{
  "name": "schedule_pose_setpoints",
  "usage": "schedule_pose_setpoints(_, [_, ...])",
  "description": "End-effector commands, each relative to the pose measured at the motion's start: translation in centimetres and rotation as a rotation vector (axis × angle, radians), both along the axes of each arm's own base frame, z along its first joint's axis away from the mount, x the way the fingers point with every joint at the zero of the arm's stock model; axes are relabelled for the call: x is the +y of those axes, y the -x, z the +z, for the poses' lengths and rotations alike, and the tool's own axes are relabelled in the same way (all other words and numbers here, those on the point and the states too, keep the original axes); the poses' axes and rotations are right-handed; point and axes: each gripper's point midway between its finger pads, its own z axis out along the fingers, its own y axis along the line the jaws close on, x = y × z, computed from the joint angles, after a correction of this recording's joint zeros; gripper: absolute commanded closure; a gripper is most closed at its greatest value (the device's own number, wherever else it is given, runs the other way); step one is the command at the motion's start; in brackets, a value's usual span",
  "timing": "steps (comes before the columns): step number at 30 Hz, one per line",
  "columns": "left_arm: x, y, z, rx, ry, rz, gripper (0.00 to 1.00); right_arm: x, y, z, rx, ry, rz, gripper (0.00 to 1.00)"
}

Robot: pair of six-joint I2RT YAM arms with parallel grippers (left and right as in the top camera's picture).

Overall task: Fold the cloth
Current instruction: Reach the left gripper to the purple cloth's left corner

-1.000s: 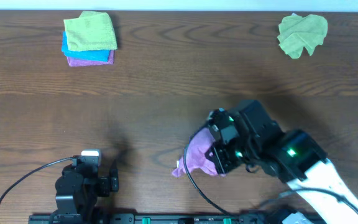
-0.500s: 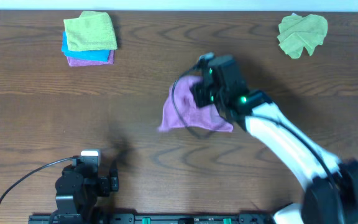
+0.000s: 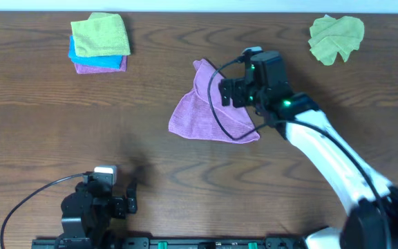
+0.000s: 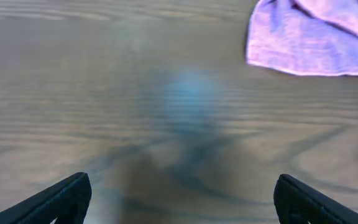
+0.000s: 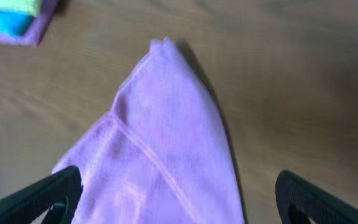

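A purple cloth [image 3: 197,114] lies loosely on the table's middle in a rough triangle, with one corner pointing to the back. In the right wrist view the cloth [image 5: 160,137] fills the space under my right gripper [image 5: 179,199], and a seam runs across it. My right gripper [image 3: 225,93] hovers over the cloth's right side, open, with nothing between its fingers. My left gripper [image 3: 126,200] rests near the front left edge, open and empty. In the left wrist view my left gripper [image 4: 182,199] is over bare wood, with the cloth [image 4: 309,37] far ahead at the upper right.
A stack of folded cloths [image 3: 99,43], green on blue on purple, sits at the back left; its corner [image 5: 11,18] shows in the right wrist view. A crumpled green cloth [image 3: 336,38] lies at the back right. A black cable [image 3: 216,117] loops over the purple cloth.
My right arm swung the purple cloth from the front of the table to the middle, then opened and let it go. The cloth now lies spread out. The left arm barely moved.
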Motion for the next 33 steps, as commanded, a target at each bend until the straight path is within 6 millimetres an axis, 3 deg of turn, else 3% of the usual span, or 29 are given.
schedule_pose_setpoints(1, [-1.5, -0.3, 0.9, -0.018, 0.111, -0.032, 0.05, -0.8, 2.1, 0.2, 0.068, 0.023, -0.013, 0.01])
schedule_pose_setpoints(6, [-2.3, -1.3, 2.6, 0.039, 0.172, -0.041, 0.05, -2.5, 6.2, -1.7, 0.238, 0.095, -0.013, 0.01])
schedule_pose_setpoints(11, [-3.7, -3.1, 4.5, 0.246, 0.259, -0.069, 0.05, -2.9, 7.2, -1.9, 0.277, 0.113, -0.013, 0.01])
schedule_pose_setpoints(18, [-7.3, -8.2, 6.5, 0.53, 0.408, -0.183, 0.05, -3.6, 9.0, -2.7, 0.353, 0.145, -0.013, 0.01])
schedule_pose_setpoints(24, [-9.4, -11.7, 4.0, 0.742, 0.669, -0.078, 0.05, -4.1, 10.0, -3.2, 0.399, 0.164, -0.013, 0.01])
schedule_pose_setpoints(33, [-10.9, -15.8, -2.1, 0.87, 0.841, -0.026, 0.05, -4.8, 10.5, -3.5, 0.42, 0.196, -0.027, 0.01])
